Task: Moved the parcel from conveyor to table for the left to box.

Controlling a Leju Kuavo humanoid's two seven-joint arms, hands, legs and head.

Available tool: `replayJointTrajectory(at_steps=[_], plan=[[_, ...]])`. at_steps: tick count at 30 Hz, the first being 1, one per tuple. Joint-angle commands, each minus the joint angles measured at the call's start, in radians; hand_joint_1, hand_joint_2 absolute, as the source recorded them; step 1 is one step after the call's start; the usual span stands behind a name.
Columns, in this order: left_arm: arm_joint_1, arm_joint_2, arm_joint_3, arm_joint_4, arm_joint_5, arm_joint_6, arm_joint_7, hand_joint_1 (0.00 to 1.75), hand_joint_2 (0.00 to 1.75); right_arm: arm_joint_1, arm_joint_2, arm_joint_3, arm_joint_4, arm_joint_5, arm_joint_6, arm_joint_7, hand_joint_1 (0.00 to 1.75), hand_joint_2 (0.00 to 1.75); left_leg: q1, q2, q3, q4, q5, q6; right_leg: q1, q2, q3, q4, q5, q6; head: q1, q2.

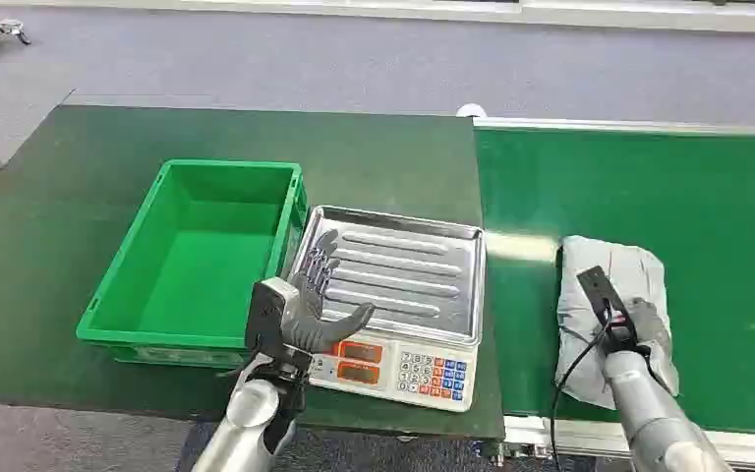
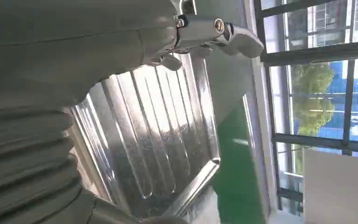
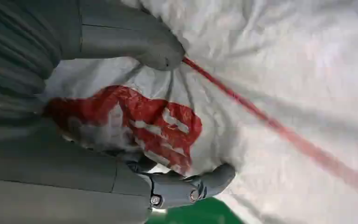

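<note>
Right hand (image 1: 639, 329) clamps the parcel (image 1: 614, 295) (soft, light, slippery; bunch it mid-body); your left hand (image 1: 310, 305) hovers, fingers apart.

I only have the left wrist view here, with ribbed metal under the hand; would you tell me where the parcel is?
Observer: The grey parcel lies on the green conveyor, right of the scale.
Operator: Thank you. Has the right hand got it?
Observer: The right hand is on it, thumb and fingers pressing into the wrapper.
Operator: And the box?
Observer: The green box sits empty, left of the scale.
</note>
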Motion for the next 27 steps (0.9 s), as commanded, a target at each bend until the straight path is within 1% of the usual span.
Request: replayJointTrajectory(at_steps=[1, 2, 4, 6, 13, 14, 15, 19, 22, 24, 27], plan=[[-0.039, 0.034, -0.041, 0.025, 0.011, -0.009, 0.017, 0.00, 1.75, -0.004, 0.029, 0.031, 0.169, 0.052, 0.128, 0.075, 0.00, 1.75, 0.001, 0.000, 0.002, -0.001, 0.000, 0.000, 0.001, -0.001, 0.003, -0.002, 0.000, -0.001, 0.000, 0.000], [-0.039, 0.034, -0.039, 0.027, 0.011, -0.010, 0.018, 0.00, 1.75, 0.000, 0.034, 0.037, 0.170, 0.060, 0.138, 0.073, 0.00, 1.75, 0.002, -0.001, 0.004, -0.002, 0.000, -0.001, 0.002, -0.003, 0.006, -0.004, 0.000, -0.001, 0.000, 0.000], [-0.040, 0.033, -0.039, 0.026, 0.012, -0.010, 0.018, 0.00, 1.75, 0.006, 0.039, 0.041, 0.171, 0.064, 0.141, 0.071, 0.00, 1.75, 0.002, -0.001, 0.004, -0.001, 0.000, 0.000, 0.003, -0.002, 0.006, -0.002, 0.000, -0.001, 0.000, 0.000], [-0.040, 0.034, -0.037, 0.024, 0.013, -0.015, 0.019, 0.00, 1.75, 0.019, 0.045, 0.051, 0.170, 0.083, 0.169, 0.071, 0.00, 1.75, 0.002, -0.001, 0.007, -0.002, 0.000, 0.000, 0.003, -0.003, 0.009, -0.004, -0.001, -0.001, 0.000, 0.000], [-0.043, 0.035, -0.034, 0.021, 0.014, -0.016, 0.019, 0.00, 1.75, 0.024, 0.052, 0.047, 0.166, 0.086, 0.169, 0.067, 0.00, 1.75, 0.002, -0.002, 0.010, -0.002, -0.001, 0.001, 0.003, -0.003, 0.012, -0.003, -0.002, 0.000, 0.000, 0.000], [-0.042, 0.034, -0.032, 0.019, 0.014, -0.017, 0.019, 0.00, 1.75, 0.023, 0.052, 0.042, 0.165, 0.086, 0.167, 0.065, 0.23, 1.75, 0.002, -0.002, 0.011, -0.003, 0.000, 0.000, 0.003, -0.004, 0.014, -0.005, -0.001, -0.001, 0.000, 0.000], [-0.040, 0.034, -0.029, 0.014, 0.014, -0.016, 0.019, 0.00, 1.75, 0.024, 0.054, 0.031, 0.160, 0.084, 0.141, 0.039, 1.75, 1.75, 0.002, -0.002, 0.011, -0.002, 0.000, 0.001, 0.003, -0.004, 0.013, -0.004, -0.001, -0.001, 0.000, 0.000], [-0.029, 0.037, -0.017, -0.002, 0.014, -0.012, 0.019, 0.00, 1.75, 0.014, 0.063, -0.016, 0.151, 0.061, 0.092, -0.022, 1.75, 1.75, 0.002, -0.001, 0.012, -0.002, -0.001, 0.001, 0.003, -0.003, 0.013, -0.003, -0.001, 0.000, 0.000, 0.000], [-0.024, 0.040, -0.014, -0.004, 0.013, -0.014, 0.019, 0.00, 1.75, 0.012, 0.064, -0.036, 0.146, 0.051, 0.083, -0.047, 1.75, 1.75, 0.001, 0.000, 0.012, -0.002, -0.001, 0.001, 0.002, -0.001, 0.013, -0.003, -0.001, 0.000, 0.000, 0.000], [-0.024, 0.042, -0.011, 0.001, 0.014, -0.016, 0.016, 0.00, 1.75, 0.016, 0.063, -0.041, 0.141, 0.053, 0.073, -0.068, 1.75, 1.75, 0.002, 0.000, 0.012, -0.002, -0.001, 0.000, 0.002, -0.002, 0.013, -0.003, -0.001, 0.000, 0.000, 0.000], [-0.019, 0.048, -0.004, 0.004, 0.018, -0.014, 0.009, 0.00, 1.75, 0.027, 0.068, -0.033, 0.135, 0.074, 0.018, -0.086, 1.75, 1.75, 0.001, 0.000, 0.012, -0.002, -0.001, 0.000, 0.002, -0.002, 0.013, -0.003, -0.002, 0.000, 0.000, 0.000]])
